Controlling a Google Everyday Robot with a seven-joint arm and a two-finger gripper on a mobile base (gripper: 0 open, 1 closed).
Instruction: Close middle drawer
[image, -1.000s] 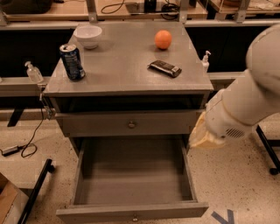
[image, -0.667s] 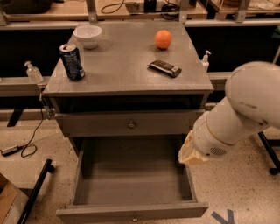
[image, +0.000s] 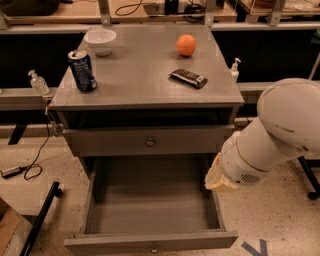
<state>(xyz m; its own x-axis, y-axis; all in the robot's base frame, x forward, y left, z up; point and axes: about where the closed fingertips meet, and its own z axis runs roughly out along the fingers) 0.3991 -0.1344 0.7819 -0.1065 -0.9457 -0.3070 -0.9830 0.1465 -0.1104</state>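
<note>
The middle drawer (image: 150, 200) is pulled far out of the grey cabinet (image: 145, 75). Its deep plain box is open and holds nothing that I can see. Its low front panel (image: 150, 242) with a small brass knob (image: 154, 248) is at the bottom edge of the view. Above it, the taller-fronted top drawer (image: 147, 141) with a like knob stands slightly out. My gripper (image: 218, 178) is at the tan end of the white arm, beside the right wall of the open drawer and just below the top drawer's right corner.
On the cabinet top stand a blue can (image: 82, 70), a white bowl (image: 100, 41), an orange (image: 186, 45) and a dark flat bar (image: 187, 78). Small pump bottles (image: 38, 82) stand on rails on both sides. A cable (image: 30, 167) and a black leg (image: 42, 215) are on the floor at left.
My arm has moved down a little, keeping the gripper beside the right wall of the open drawer. The drawer has not moved.
</note>
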